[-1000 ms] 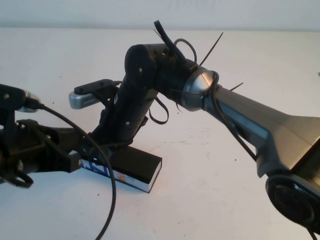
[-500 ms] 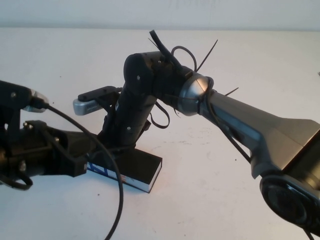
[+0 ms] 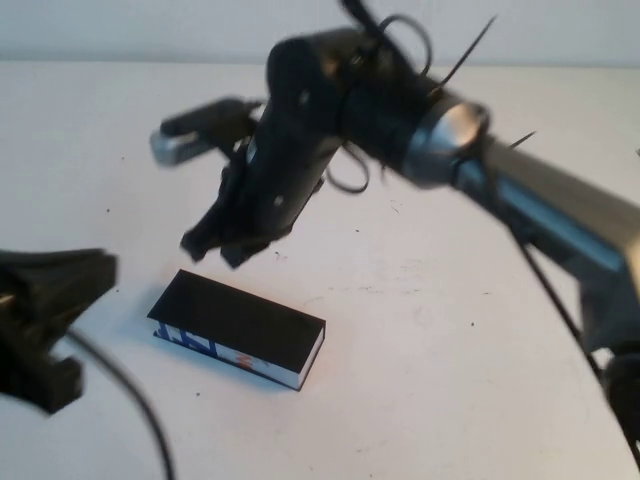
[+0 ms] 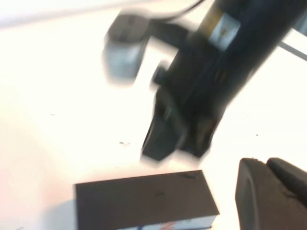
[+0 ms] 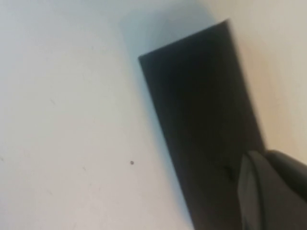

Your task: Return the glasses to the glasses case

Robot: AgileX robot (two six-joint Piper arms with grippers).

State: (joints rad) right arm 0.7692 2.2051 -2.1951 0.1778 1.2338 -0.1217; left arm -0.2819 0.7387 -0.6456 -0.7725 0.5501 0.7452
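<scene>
Below the right gripper (image 3: 222, 247), the case (image 3: 240, 325) is lying shut on the white bench (image 3: 430, 380), its long axis slanting toward the right arm's side; blue and orange marks on its white side are unreadable. Both grippers' fingers: closed. Left gripper (image 3: 45, 310) is hanging beside the case.

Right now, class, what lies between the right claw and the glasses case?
Nothing: the high view shows only bare table between the raised right claw and the closed glasses case.
</scene>
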